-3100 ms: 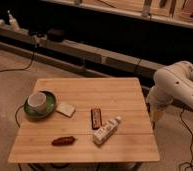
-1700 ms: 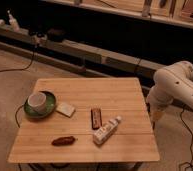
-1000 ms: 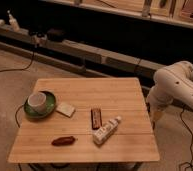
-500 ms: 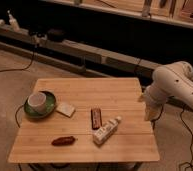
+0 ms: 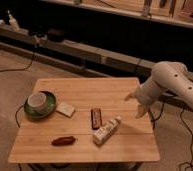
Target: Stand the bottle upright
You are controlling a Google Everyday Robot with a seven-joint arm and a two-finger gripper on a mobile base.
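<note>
Bottle (image 5: 106,131) lies on its side; wide-spread pincer (image 5: 135,103) hovers by table (image 5: 90,90) edge.

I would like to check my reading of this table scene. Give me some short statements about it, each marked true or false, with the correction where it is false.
1. The bottle lies on its side on the table. True.
2. The gripper holds the bottle. False: it hovers at the table's edge on the right of the picture, jaws open and empty, apart from the bottle.
3. A white cup sits on the green plate. True.
4. The dark bar lies on the green plate. False: it lies on the bare table, next to the bottle.
5. A reddish-brown sausage-shaped thing lies near the table's front edge. True.
</note>
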